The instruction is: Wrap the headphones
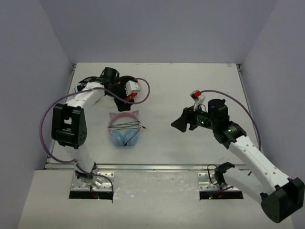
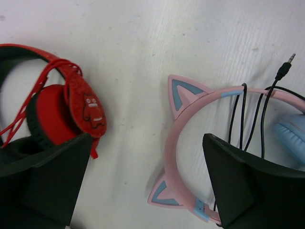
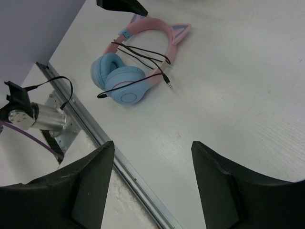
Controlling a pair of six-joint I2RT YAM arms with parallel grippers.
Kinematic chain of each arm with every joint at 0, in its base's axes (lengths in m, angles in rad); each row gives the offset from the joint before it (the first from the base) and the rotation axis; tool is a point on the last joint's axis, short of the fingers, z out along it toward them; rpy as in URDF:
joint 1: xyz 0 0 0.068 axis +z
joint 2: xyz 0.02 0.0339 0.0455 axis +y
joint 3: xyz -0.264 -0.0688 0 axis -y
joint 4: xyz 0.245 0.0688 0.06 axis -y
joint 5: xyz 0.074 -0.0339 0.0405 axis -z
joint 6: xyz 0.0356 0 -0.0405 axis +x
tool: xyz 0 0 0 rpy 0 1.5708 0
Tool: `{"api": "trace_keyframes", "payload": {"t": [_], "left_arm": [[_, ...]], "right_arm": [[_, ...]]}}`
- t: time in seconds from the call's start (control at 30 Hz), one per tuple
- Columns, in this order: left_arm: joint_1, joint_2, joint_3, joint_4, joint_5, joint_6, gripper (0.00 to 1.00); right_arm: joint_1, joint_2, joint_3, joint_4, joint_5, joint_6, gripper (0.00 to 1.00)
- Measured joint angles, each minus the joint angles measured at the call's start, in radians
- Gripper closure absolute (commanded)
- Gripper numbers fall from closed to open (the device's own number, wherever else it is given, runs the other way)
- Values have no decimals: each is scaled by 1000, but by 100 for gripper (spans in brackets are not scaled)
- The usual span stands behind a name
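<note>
Hovering behind the pink cat-ear, blue-cupped headphones (image 1: 124, 130), my left gripper (image 2: 147, 143) was spread. My right gripper (image 3: 152, 148), spread too, sat well clear, guessing since the thin black cable (image 2: 242, 114) looked wrapped.

I see a white table (image 1: 200, 81) boxed by plain pale-lavender walls (image 1: 157, 28) left, far and right, with a metal rail (image 1: 157, 167) along its near edge.

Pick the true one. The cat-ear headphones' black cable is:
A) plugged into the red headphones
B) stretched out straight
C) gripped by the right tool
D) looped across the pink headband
D: on the headphones, the cable crosses the pink headband in several strands.
</note>
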Motion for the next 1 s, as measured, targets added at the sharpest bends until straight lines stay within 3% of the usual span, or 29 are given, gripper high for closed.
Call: {"api": "trace_keyframes", "payload": {"t": [0.17,0.2,0.23,0.37,0.5,0.7,1.0], "left_arm": [[-56,-178,-59,109,-197,-241,0],[-72,-207,-54,132,-267,-328,0],[-81,-227,-41,146,-322,-431,0],[-62,-338,-37,218,-504,-872,0],[26,-634,-293,284,-750,-1176,0],[27,-1043,-447,283,-1018,-1334,0],[-11,-1316,-681,333,-1156,-1359,0]], "right_arm": [[0,-4,0,-15,45,-27,29],[0,-9,1,-24,69,-37,3],[0,-17,3,-41,104,-44,1],[0,-52,37,-125,312,-101,1],[0,-61,132,-264,531,-139,1],[0,-152,184,-439,736,-169,1],[0,-391,185,-570,835,-162,1]]}}
